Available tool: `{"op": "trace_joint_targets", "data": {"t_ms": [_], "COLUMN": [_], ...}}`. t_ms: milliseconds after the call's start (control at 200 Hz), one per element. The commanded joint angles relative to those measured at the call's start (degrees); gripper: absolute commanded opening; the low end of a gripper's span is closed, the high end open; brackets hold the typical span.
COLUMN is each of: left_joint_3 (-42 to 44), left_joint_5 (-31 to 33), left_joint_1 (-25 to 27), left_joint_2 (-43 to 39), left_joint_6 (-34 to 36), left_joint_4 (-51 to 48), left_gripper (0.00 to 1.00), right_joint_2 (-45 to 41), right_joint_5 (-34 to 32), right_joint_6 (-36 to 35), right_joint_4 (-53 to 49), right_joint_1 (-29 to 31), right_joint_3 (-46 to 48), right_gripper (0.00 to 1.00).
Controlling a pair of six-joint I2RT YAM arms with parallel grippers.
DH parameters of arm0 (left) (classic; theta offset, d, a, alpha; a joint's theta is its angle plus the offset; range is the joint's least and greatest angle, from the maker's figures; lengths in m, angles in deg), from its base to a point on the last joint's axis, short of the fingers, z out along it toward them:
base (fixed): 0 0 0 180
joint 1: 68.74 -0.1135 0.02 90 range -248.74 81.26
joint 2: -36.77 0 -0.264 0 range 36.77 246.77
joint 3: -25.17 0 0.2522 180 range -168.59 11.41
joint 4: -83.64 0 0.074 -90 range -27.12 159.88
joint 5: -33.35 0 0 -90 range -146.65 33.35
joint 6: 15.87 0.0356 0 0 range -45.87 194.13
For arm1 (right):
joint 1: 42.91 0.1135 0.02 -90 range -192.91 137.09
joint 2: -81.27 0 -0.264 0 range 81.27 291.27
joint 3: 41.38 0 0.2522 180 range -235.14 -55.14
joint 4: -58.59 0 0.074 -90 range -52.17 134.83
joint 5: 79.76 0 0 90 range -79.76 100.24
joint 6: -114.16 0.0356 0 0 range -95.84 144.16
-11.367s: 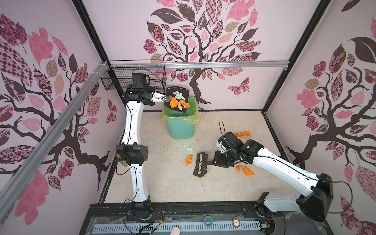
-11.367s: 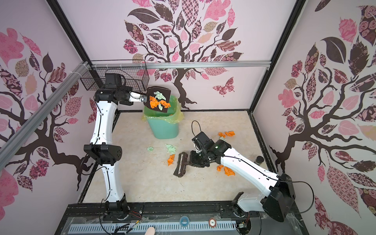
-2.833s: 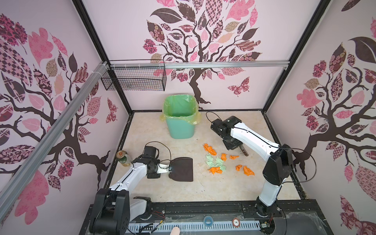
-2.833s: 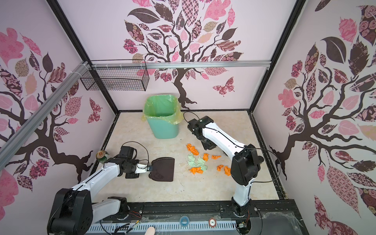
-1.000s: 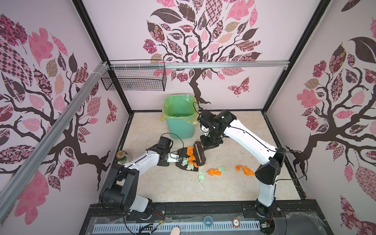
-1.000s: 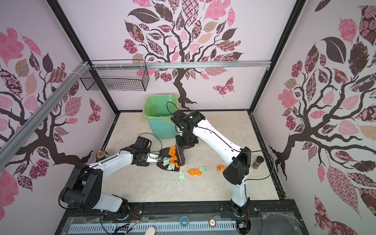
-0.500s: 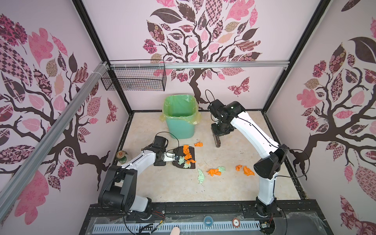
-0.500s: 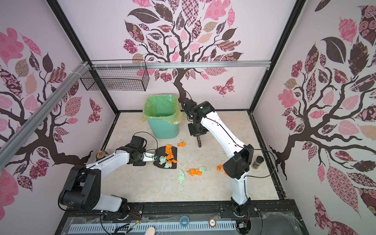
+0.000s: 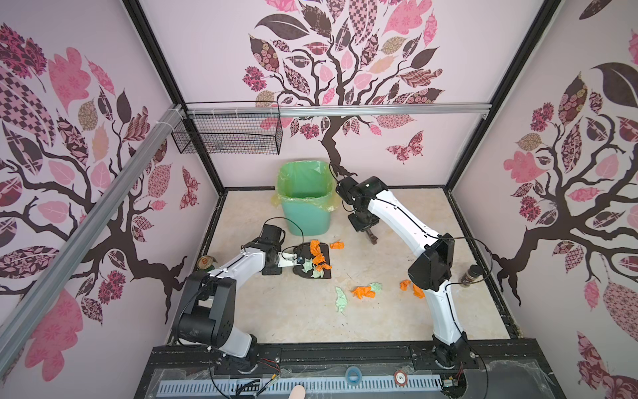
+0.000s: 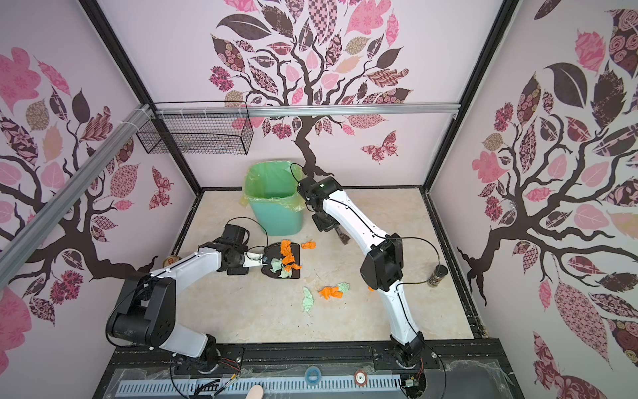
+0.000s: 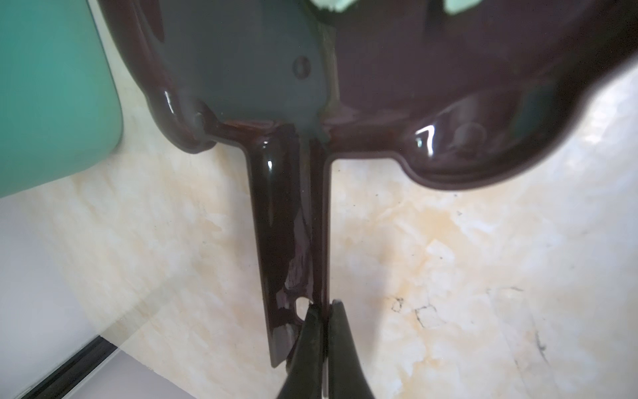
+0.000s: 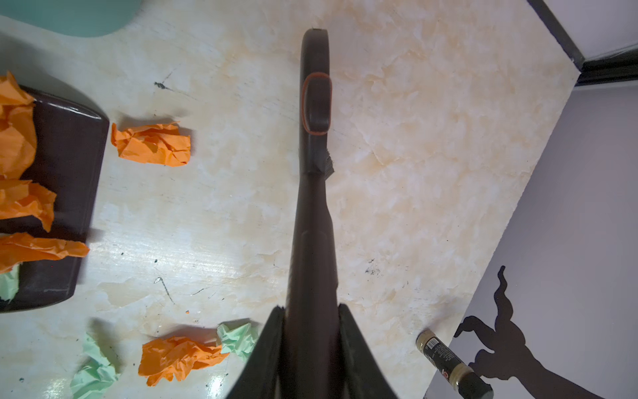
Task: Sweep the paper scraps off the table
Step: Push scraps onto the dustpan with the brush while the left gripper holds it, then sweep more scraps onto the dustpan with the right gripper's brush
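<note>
Left wrist view: left hand [image 11: 324, 311] pinched hard on the tail end of the dustpan [image 11: 397, 86] handle, jaws almost meeting. Pan looks flat on the tabletop [image 11: 448, 259], straight out ahead of that hand.

Right wrist view: right hand [image 12: 310, 331] clamped on the brush [image 12: 314, 103] handle, jaws only the handle's width apart. Brush head points out ahead of the hand. Can't tell if the bristles touch the tabletop.

Counts from both top views: 1 dustpan, 1 brush, 1 bin [image 9: 305, 210], 1 can [image 9: 206, 261], 1 jar [image 9: 472, 274].

Scraps [image 9: 362, 292]: 11 that I can make out.
- 5 on the pan, ahead of the left hand: 3 orange, 2 green.
- 6 loose on the tabletop: 4 orange, 2 green.

Loose ones:
- 1 orange just off the pan's far corner, between the two hands.
- 3 more (green strip, orange wad, green wad, the last two touching) lie past the pan's open edge, well apart from both hands.
- The last 2 orange sit close together beside the right arm [image 9: 428, 266], far back from the right hand.

Bin stands just beside the right hand and near the pan's far end. Can is at the tabletop edge behind the left hand. Jar is at the opposite edge, well apart from the right hand.
</note>
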Motion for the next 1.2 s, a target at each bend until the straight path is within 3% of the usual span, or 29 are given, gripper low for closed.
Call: {"op": "trace_joint_targets", "data": {"t_ms": [0, 310, 585, 895, 1195], "left_joint_3": [-2.0, -1.5, -0.6, 0.2, 0.8], "left_joint_5": [-1.2, -1.4, -1.7, -1.4, -2.1], "left_joint_1": [-0.2, -0.2, 0.4, 2.1, 2.8], "left_joint_2": [0.7, 0.5, 0.3, 0.2, -0.3], "left_joint_6": [-0.6, -0.8, -1.2, -2.6, -3.7], "left_joint_4": [-0.2, -0.2, 0.1, 0.7, 0.0], "left_gripper": [0.0, 0.0, 0.0, 0.0, 0.0], "right_joint_2": [1.9, 1.9, 3.1, -0.1, -5.8], "right_joint_5": [4.0, 7.3, 9.0, 12.8, 11.6], "right_joint_6": [-1.2, -2.1, -1.9, -1.1, 8.9], "right_joint_4": [-1.3, -1.1, -1.2, -1.7, -1.6], "right_joint_1": [2.5, 10.7, 15.4, 20.7, 18.9], "right_joint_3": [1.4, 8.4, 7.8, 1.2, 1.2], "right_gripper": [0.0, 0.0, 0.0, 0.0, 0.0]}}
